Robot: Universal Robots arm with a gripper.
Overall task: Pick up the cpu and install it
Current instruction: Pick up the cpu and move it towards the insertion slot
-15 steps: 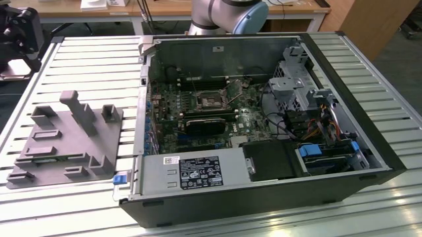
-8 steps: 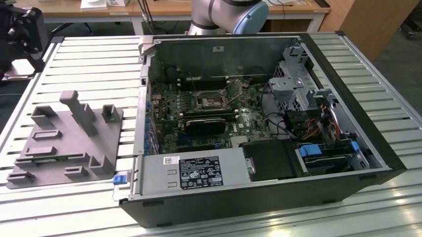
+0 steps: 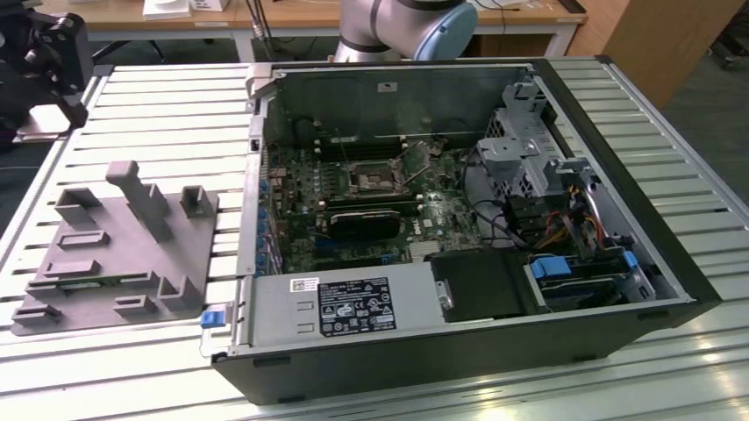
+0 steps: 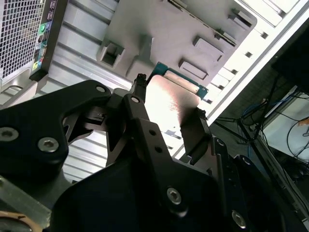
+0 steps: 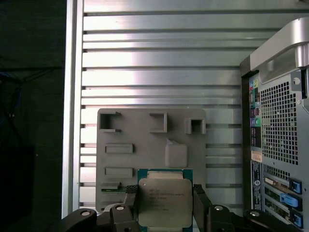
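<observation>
Far on the exterior view's left: gripper (image 3: 47, 66) up above slatted table (image 3: 164, 114). In both wrist views, fingers (image 5: 200, 200) part-closed, pinching opposite edges of cpu (image 5: 161, 203), held in the air over grey fixture block (image 3: 117, 246). Rightward: open computer case (image 3: 468, 351), motherboard socket (image 3: 372, 180) inside.
</observation>
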